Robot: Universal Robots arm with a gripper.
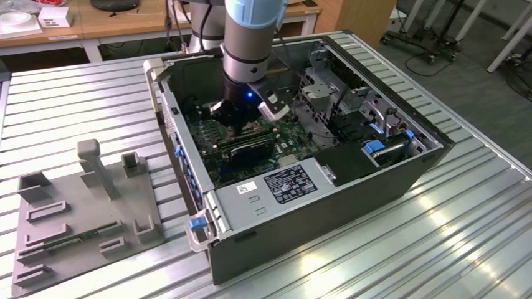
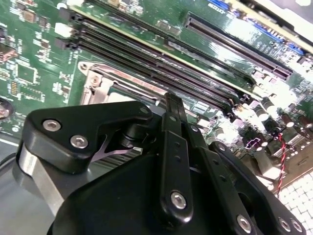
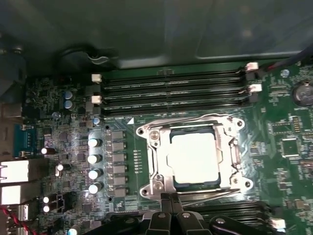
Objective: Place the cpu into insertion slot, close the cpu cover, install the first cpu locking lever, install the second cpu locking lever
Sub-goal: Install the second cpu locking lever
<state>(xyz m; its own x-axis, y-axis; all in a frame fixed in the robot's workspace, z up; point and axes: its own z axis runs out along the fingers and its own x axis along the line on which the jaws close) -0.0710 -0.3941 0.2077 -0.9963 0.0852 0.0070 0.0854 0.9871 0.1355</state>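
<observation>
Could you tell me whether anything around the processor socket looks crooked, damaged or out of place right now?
Nothing stands out. In the first wrist view the cpu lies flat and square in the insertion slot, with the cpu cover framing it evenly. The gripper sits at the socket's edge, and the memory slots look intact.

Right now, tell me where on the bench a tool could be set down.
Bare ribbed bench lies at the exterior view's left of the case, behind the grey fixture, and in front of the case at the right. Inside the case it is crowded: the claw hangs over the board.
</observation>
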